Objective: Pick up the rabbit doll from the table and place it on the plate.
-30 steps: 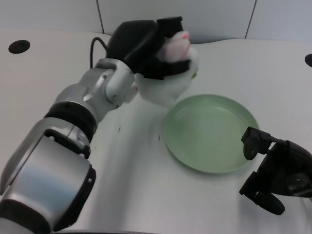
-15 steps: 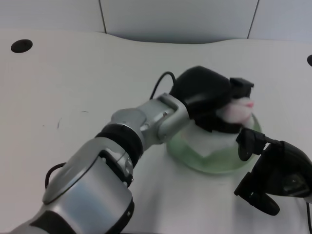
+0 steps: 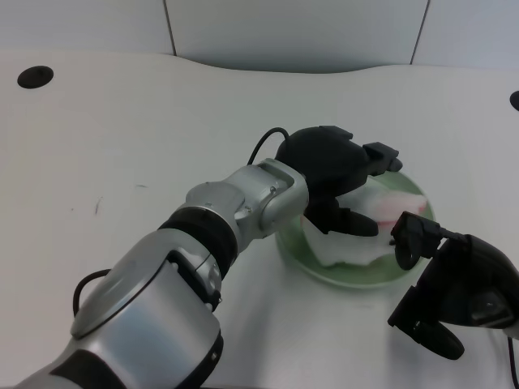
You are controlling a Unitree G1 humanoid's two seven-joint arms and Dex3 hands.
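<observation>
The white rabbit doll (image 3: 384, 209), with pink on its head, lies on its side inside the light green plate (image 3: 354, 280) at the right of the table. My left hand (image 3: 331, 168) hovers over the plate's left half. Its fingers are spread apart above and beside the doll and no longer wrap it. Part of the doll's white body (image 3: 339, 248) shows below the fingers; the rest is hidden under the hand. Whether a fingertip still touches the doll I cannot tell.
My right hand (image 3: 452, 293) hovers at the plate's near right edge, covering part of the rim. A black cable (image 3: 263, 144) loops off the left wrist. Dark holes sit in the table at the far left (image 3: 33, 77) and far right (image 3: 514, 100).
The left hand has sunk lower over the plate and its fingers have spread. The doll, held upright in the grip before, now lies on the plate.
</observation>
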